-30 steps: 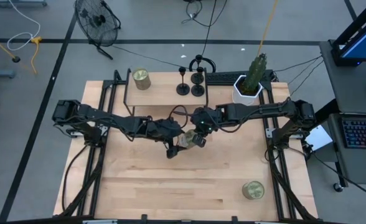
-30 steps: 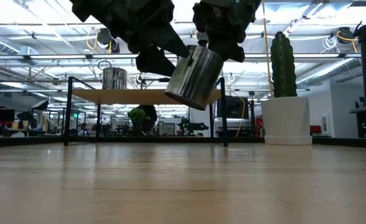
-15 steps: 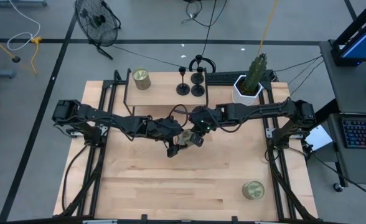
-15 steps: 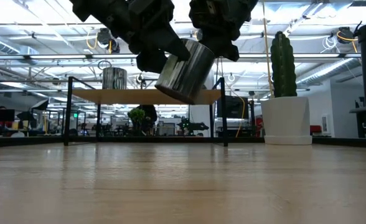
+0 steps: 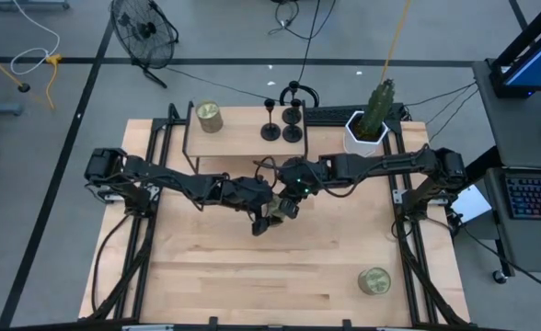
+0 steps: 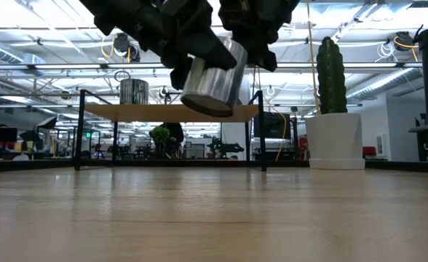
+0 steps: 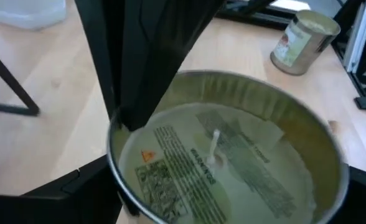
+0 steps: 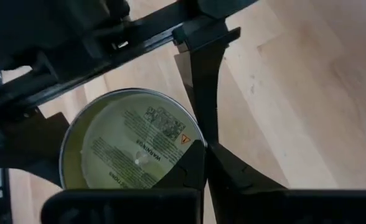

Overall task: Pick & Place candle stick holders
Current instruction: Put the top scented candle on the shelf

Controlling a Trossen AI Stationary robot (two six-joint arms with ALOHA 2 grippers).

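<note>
In the high view, the two dark arms are seen meeting at the middle of the frame above the wooden table (image 5: 252, 285), where a small candle tin (image 5: 275, 210) is held between them. The right pincer (image 5: 287, 204) is closed on the tin's rim, while the left pincer (image 5: 263, 221) is spread wide on either side of the tin's body. The candle stick holders (image 5: 270, 129) are found well apart from all this, in the upper middle of the frame: three are seen upright, close together, on a small raised shelf (image 5: 238, 138) at the table's far edge. A second tin (image 5: 208, 116) stands on the shelf's left end, a third tin (image 5: 374, 280) at the lower right of the table, and a cactus in a white pot (image 5: 370, 124) at the upper right. In the low view, the silver tin (image 6: 210, 84) is shown tilted and clear of the table, in the upper middle of the frame, gripped from above by dark fingers; the shelf runs behind it and the cactus pot is seen at the right. In the left wrist view, the frame is nearly filled by the tin's open top — pale wax, a wick and a printed label — and its rim at the upper left is pinched by a dark finger (image 7: 145, 62) of the right pincer; whether the left fingers touch the tin's wall cannot be told. In the right wrist view, the tin lies at the lower left, its rim clamped by that arm's own fingers (image 8: 198, 155).
</note>
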